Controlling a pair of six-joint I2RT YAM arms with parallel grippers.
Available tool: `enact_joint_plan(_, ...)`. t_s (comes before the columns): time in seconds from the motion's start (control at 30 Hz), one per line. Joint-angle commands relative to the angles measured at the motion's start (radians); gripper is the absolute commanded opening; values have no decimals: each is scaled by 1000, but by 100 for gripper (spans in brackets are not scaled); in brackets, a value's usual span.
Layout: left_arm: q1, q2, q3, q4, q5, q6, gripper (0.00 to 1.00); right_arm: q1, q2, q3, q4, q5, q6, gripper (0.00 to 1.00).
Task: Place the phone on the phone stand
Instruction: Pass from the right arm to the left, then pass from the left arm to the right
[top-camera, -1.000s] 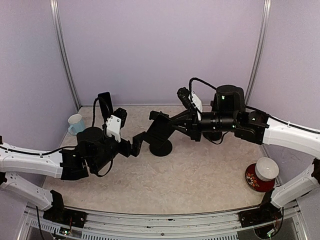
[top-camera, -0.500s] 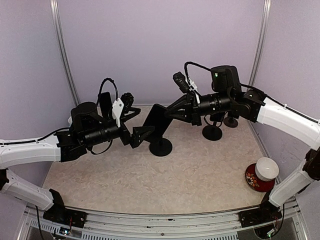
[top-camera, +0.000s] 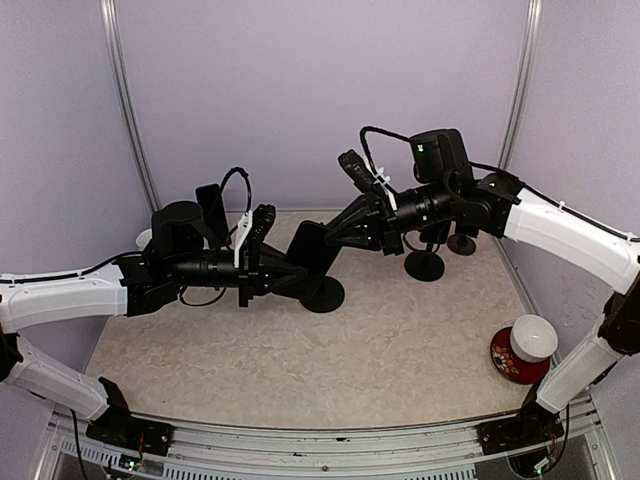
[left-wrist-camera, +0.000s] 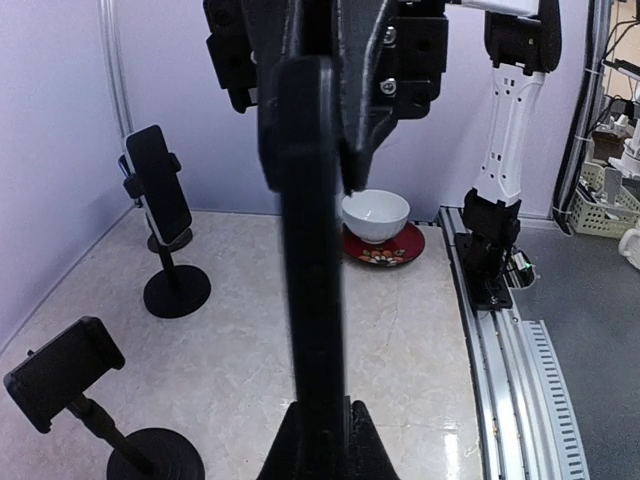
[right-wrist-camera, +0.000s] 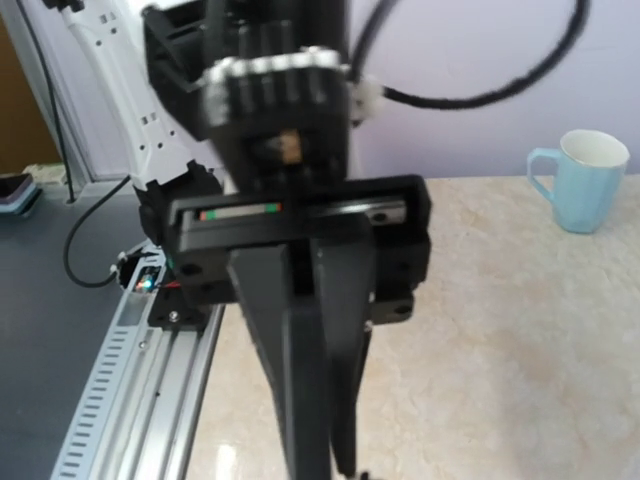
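Table top (top-camera: 400, 350): beige stone-look sheet, marbled, smooth, with a soft sheen. Walls (top-camera: 320, 90) are matt pale lilac; corner posts (top-camera: 128, 110) and near rail (top-camera: 330, 440) are bare, dull-bright metal. Phone (top-camera: 308, 245), phone stand (top-camera: 322, 294) and arm joints (top-camera: 180, 232): black, matt to satin, plastic by the look; arm shells (top-camera: 570, 235) are smooth white plastic with a slight gloss. Bowl (top-camera: 533, 337): white, glossy, glazed ceramic, on a red saucer (top-camera: 505, 365) with a lacquer-like shine and a patterned face; mug (right-wrist-camera: 590, 180) is pale blue with a smooth glaze.
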Motion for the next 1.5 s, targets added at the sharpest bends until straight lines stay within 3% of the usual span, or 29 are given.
enact_joint_plan(0.0,8,9,28,-2,60,11,0,-6,-3,30,52,-51,16,4)
enact_joint_plan(0.07,8,10,28,6,61,2,0,-6,-7,4,96,-61,42,9)
enact_joint_plan(0.2,8,1,14,56,54,-26,0,-6,-34,-93,284,-58,147,46)
enact_joint_plan(0.3,8,-13,-12,112,55,-52,0,-6,-53,-168,429,-39,238,61)
enact_joint_plan(0.5,1,2,-14,150,80,-77,0,-6,-52,-248,633,-22,352,62)
enact_joint_plan(0.67,-14,22,-2,150,78,-77,0,0,-44,-293,771,-51,409,55)
enact_joint_plan(0.87,-27,36,8,157,71,-77,0,11,-25,-304,830,-66,436,48)
enact_joint_plan(1.47,-30,16,6,181,60,-78,0,17,19,-335,856,-97,455,51)
